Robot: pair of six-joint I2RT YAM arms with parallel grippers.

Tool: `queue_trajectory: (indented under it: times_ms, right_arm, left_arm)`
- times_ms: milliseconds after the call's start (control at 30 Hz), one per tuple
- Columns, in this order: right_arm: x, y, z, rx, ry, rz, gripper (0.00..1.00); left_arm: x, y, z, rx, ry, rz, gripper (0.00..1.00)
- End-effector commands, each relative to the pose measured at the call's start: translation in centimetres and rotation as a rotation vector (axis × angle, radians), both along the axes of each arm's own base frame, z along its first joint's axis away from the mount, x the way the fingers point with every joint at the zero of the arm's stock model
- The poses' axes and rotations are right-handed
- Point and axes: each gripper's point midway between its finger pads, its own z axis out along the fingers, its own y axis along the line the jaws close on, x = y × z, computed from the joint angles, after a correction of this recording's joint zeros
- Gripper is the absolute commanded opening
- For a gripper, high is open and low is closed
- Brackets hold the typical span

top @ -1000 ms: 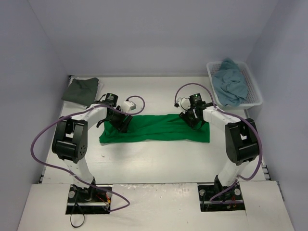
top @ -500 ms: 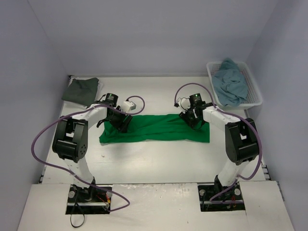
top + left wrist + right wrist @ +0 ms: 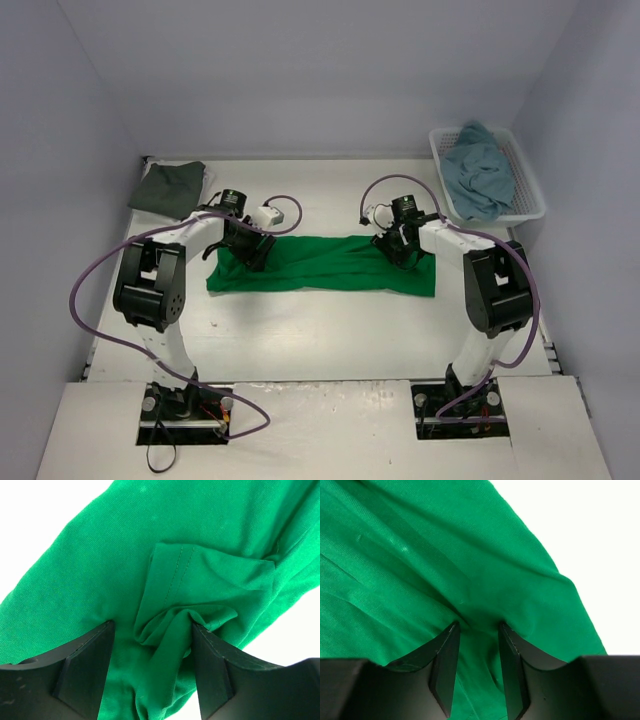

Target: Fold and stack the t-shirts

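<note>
I find the green t-shirt (image 3: 325, 262) lying as a long band across the middle of the table (image 3: 330, 335), between the two arms. The left gripper (image 3: 152, 625) rests on its left end, jaws wide apart, with a rucked fold of cloth between the fingers but not clamped. The right gripper (image 3: 478, 625) is set on the right end, jaws narrow round a ridge of cloth; I cannot tell whether they pinch it. The dark grey t-shirt (image 3: 170, 188) lies in the far left corner. The teal-blue t-shirt (image 3: 478, 170) sits in the white basket (image 3: 532, 190).
</note>
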Motion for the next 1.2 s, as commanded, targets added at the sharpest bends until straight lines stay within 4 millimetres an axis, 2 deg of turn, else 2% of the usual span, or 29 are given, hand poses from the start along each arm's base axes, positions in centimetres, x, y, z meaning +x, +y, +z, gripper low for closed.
queue_trajectory:
  times_ms: [0, 67, 167, 300, 367, 667, 867, 900, 1167]
  right_arm:
    - [1.7, 0.7, 1.7, 0.02, -0.055, 0.023, 0.32]
    - [1.4, 0.7, 1.6, 0.014, -0.05, 0.034, 0.28]
    - [0.8, 0.3, 1.8, -0.001, -0.052, 0.045, 0.14]
    - [-0.1, -0.1, 2.2, -0.013, -0.059, 0.066, 0.03]
    - [-0.7, -0.2, 2.5, -0.014, -0.055, 0.078, 0.0]
    - [-2.4, 0.5, 3.2, -0.023, -0.039, 0.151, 0.0]
    - [-3.6, 2.2, 3.7, -0.01, -0.017, 0.204, 0.0]
    - [-3.8, 2.6, 3.6, -0.01, -0.015, 0.218, 0.0]
    - [-3.7, 3.4, 2.1, -0.03, 0.029, 0.258, 0.0]
  left_arm:
    - [1.0, 0.8, 0.7, 0.007, -0.025, 0.006, 0.56]
    - [1.2, 0.8, 1.1, 0.003, -0.031, 0.016, 0.56]
    - [1.6, 0.9, 1.7, 0.005, -0.045, 0.025, 0.56]
    - [3.0, 0.8, 2.5, -0.018, -0.07, 0.063, 0.56]
    - [3.3, 0.7, 2.2, -0.032, -0.049, 0.076, 0.56]
    - [4.5, 1.4, 1.7, -0.036, 0.009, 0.123, 0.56]
    - [5.1, 1.4, 1.6, -0.024, 0.028, 0.116, 0.56]
    - [5.6, 1.2, 2.1, -0.033, 0.018, 0.115, 0.56]
    - [6.6, 1.3, 1.6, -0.018, 0.032, 0.124, 0.56]
